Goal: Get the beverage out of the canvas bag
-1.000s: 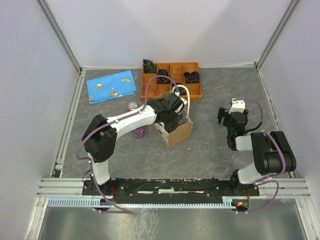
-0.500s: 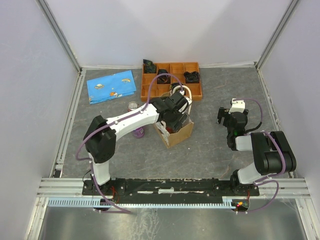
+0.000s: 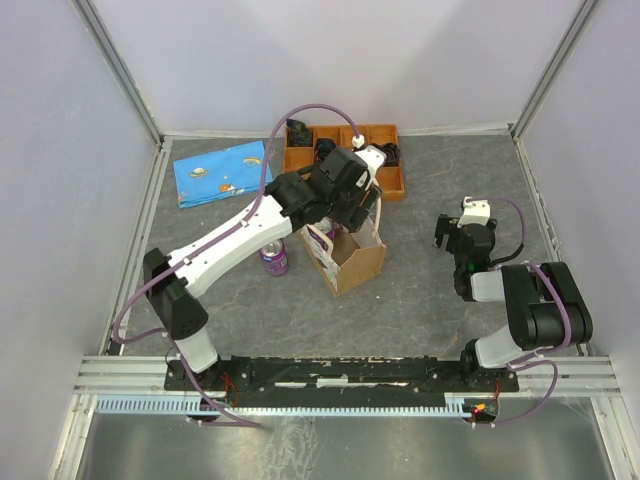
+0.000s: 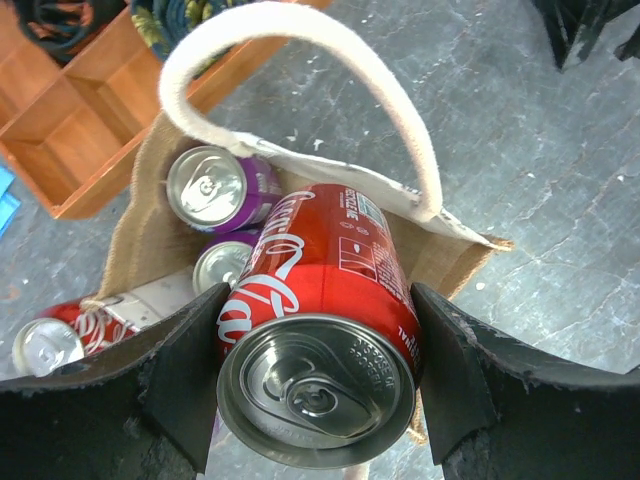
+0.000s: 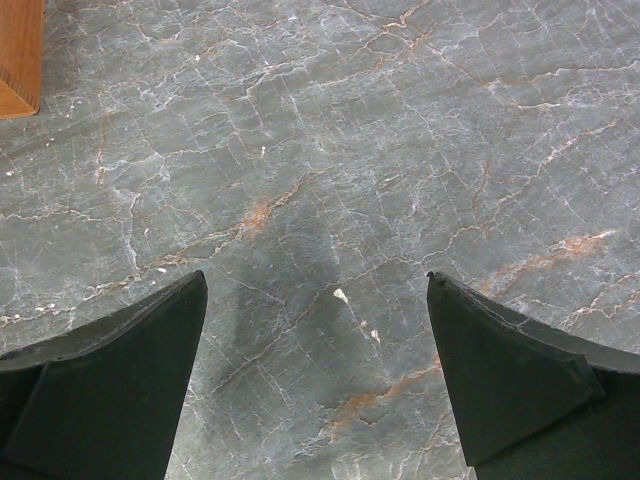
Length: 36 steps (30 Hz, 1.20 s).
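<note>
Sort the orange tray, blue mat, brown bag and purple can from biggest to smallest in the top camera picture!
1. orange tray
2. blue mat and canvas bag, too alike to rank
3. purple can

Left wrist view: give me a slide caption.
Left claw holds a red soda can above the canvas bag, a purple can inside.

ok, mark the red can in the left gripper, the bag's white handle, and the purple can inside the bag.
red can (image 4: 318,290), left wrist view, red side wall.
white handle (image 4: 300,25), left wrist view, top of loop.
purple can (image 4: 208,187), left wrist view, lid.
</note>
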Motion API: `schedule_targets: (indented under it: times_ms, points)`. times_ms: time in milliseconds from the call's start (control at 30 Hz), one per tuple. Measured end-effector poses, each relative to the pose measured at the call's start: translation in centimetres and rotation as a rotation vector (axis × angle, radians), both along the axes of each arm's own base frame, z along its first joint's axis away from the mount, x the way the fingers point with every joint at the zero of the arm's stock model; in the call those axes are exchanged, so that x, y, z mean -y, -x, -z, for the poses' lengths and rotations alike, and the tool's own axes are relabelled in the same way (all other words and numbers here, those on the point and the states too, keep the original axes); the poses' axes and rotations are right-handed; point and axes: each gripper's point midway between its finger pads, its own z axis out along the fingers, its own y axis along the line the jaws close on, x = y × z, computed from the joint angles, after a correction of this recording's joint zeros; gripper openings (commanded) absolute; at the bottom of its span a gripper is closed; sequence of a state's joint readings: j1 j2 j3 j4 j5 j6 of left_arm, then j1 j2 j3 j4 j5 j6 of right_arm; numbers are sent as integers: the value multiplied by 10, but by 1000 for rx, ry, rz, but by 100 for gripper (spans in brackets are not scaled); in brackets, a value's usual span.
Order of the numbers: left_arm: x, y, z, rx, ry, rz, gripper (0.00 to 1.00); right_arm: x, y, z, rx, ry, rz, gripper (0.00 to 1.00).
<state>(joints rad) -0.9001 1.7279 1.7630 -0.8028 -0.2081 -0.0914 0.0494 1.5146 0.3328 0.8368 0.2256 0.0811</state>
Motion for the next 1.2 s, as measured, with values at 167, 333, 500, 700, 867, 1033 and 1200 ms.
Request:
schedule_targets:
  times_ms: [167,333,500,700,867,1033,1200]
  points:
    - [-20,-3,-6,33,-65,-50,3,0,0,0,0,0,0,99]
    - [-52,-7,-21,97,-165,-124,3,0,0,0,0,0,0,99]
    - [-96,-13,-60,185,-164,-237,3,0,0,0,0,0,0,99]
    - [-181,-17,-99,267,-121,-442,3,0,0,0,0,0,0,99]
    - [-248,-13,-92,280,-130,-610,3,0,0,0,0,0,0,99]
    - [-280,-6,-49,226,-137,-694,3,0,0,0,0,0,0,99]
    - [-292,-12,1,135,-112,-735,3,0,0,0,0,0,0,99]
